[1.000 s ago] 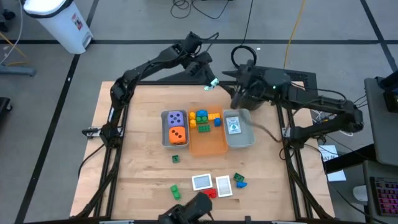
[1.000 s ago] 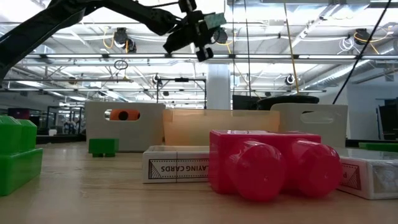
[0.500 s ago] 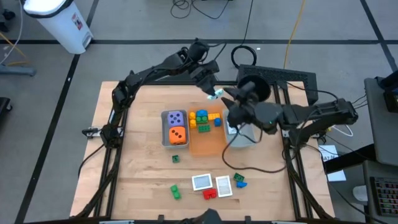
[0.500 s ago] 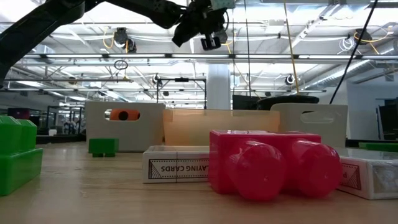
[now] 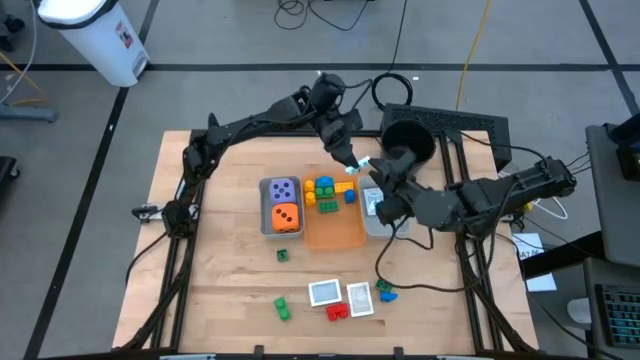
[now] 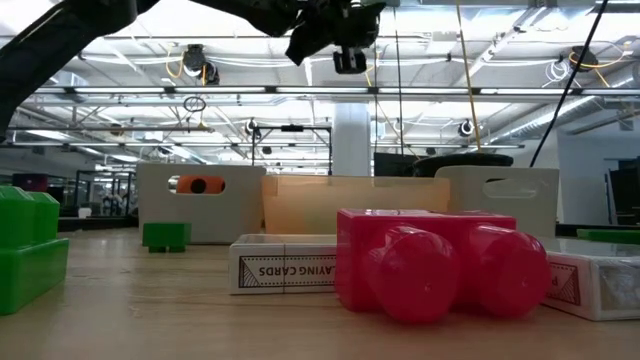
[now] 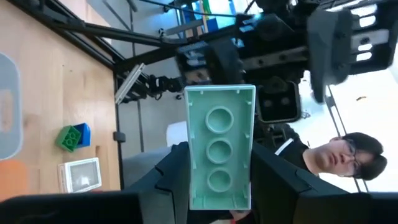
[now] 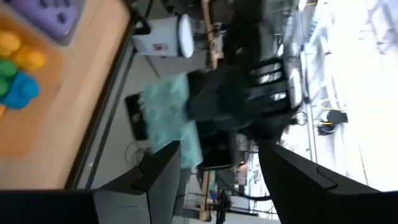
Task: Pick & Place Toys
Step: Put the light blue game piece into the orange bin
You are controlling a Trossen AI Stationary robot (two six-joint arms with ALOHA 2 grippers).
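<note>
Trays sit mid-table in the high view: a grey tray (image 5: 268, 222) with a purple die (image 5: 284, 189) and an orange die (image 5: 286, 216), an orange tray (image 5: 335, 233) with bricks. Above its far edge, the left gripper (image 5: 362, 166) meets the right gripper (image 5: 378, 176). Low view: a red brick (image 6: 430, 262) lies beside a card box (image 6: 282, 263). Left wrist view: the jaws clamp a pale green brick (image 7: 220, 146). Right wrist view: the jaws stand apart, empty, facing that brick (image 8: 171, 109).
</note>
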